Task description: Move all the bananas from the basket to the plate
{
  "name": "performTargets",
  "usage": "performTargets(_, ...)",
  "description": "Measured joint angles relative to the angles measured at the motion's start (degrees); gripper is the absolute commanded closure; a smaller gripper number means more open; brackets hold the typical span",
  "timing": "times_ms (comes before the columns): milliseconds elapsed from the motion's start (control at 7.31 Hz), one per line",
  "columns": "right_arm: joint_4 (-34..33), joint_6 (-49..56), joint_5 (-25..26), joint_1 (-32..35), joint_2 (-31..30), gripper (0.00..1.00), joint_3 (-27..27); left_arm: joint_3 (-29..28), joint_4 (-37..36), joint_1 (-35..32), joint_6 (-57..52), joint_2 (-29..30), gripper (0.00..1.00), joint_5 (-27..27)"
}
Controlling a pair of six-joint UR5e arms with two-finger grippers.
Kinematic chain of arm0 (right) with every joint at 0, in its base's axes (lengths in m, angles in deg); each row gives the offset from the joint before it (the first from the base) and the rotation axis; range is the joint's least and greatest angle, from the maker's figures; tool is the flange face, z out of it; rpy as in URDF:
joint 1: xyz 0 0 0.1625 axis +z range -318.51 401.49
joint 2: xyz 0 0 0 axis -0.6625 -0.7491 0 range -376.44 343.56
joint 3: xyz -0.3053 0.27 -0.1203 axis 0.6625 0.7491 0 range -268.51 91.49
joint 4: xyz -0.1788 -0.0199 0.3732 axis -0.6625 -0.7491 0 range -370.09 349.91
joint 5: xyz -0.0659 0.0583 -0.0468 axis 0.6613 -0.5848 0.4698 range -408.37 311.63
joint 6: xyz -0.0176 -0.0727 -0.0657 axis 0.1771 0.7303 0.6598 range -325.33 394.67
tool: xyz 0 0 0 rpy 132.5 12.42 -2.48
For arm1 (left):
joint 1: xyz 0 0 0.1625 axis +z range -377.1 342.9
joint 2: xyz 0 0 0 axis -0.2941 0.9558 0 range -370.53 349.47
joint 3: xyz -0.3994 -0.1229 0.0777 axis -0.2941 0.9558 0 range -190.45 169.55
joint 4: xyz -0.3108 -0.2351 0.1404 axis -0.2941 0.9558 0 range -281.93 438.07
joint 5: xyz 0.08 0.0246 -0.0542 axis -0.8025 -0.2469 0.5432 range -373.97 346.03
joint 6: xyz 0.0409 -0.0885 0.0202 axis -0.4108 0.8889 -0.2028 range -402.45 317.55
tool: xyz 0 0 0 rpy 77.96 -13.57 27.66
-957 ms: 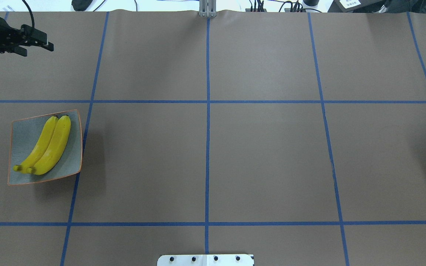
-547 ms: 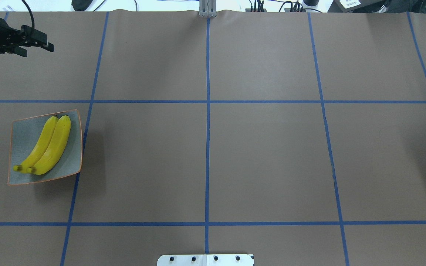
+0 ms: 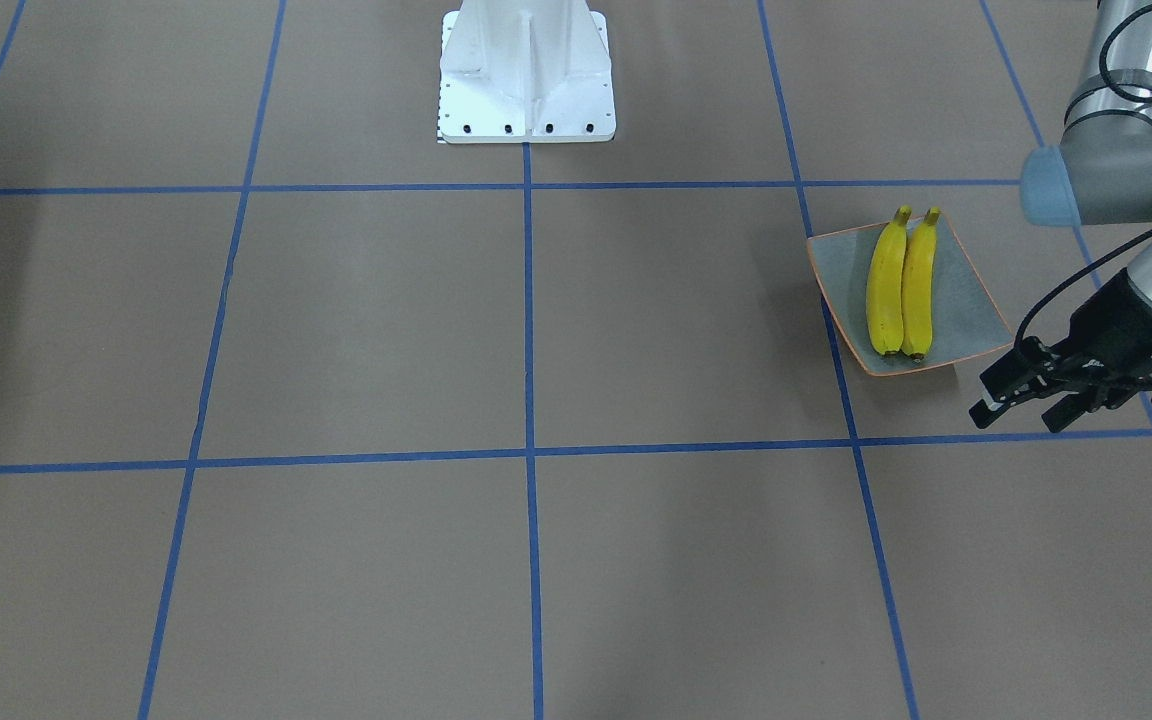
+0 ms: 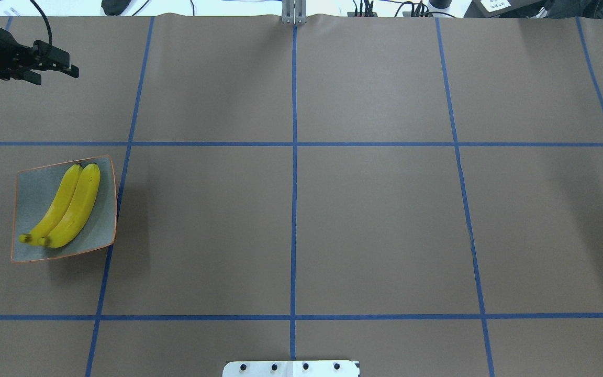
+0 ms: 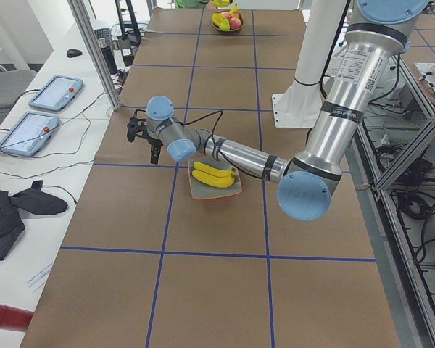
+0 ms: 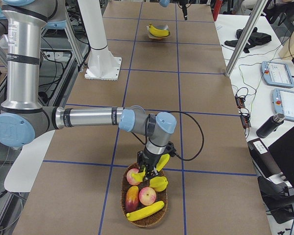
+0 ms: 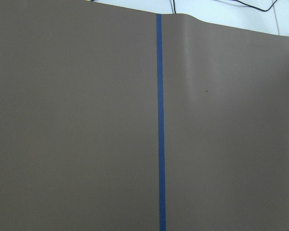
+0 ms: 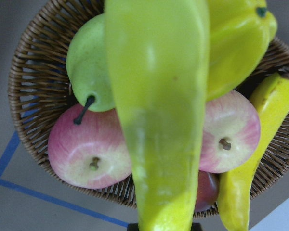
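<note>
Two yellow bananas (image 4: 79, 201) (image 3: 901, 290) lie side by side on the grey-blue plate (image 4: 32, 188) (image 3: 971, 305) at the table's left. My left gripper (image 4: 60, 73) (image 3: 1016, 412) hovers open and empty beyond the plate. At the other end, a wicker basket (image 6: 146, 221) (image 8: 31, 77) holds fruit. Just above it, my right gripper (image 6: 151, 164) is shut on a banana (image 6: 161, 161) (image 8: 159, 120), which fills the right wrist view. Another banana (image 8: 257, 144) (image 6: 146, 209) lies along the basket's edge.
Two pink apples (image 8: 89, 154), a green pear (image 8: 86, 62) and a yellow fruit (image 8: 236, 43) also sit in the basket. The robot's white base (image 3: 526, 75) stands mid-table. A metal post (image 6: 240, 41) rises at the table's far edge.
My left gripper has drifted slightly toward the plate. The two bananas on the plate have not moved.
</note>
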Motion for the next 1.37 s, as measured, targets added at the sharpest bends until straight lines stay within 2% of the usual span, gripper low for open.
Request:
performTargets(274,-6.20,-6.31,-5.01,-1.31,10.04,1.00,-0.35,-0.26,0.19,2.16,4.28,1.92,0.00,-0.08)
performTargets(684,-12.26,-22.03,-15.03,-11.18,21.42,1.00,-1.65,-0.26,1.41,5.05,12.51,6.34,0.00,-0.11)
performTargets(1094,-12.40,-44.11,-25.35,-22.69,27.59,1.00,-5.04,-0.30,12.72,7.69,24.12,7.82,0.00,-0.31)
performTargets(1368,-9.84,-62.51,-29.19,-31.73,33.37,1.00,-6.52,-0.36,20.14,11.47,32.54,9.27,0.00,-4.13)
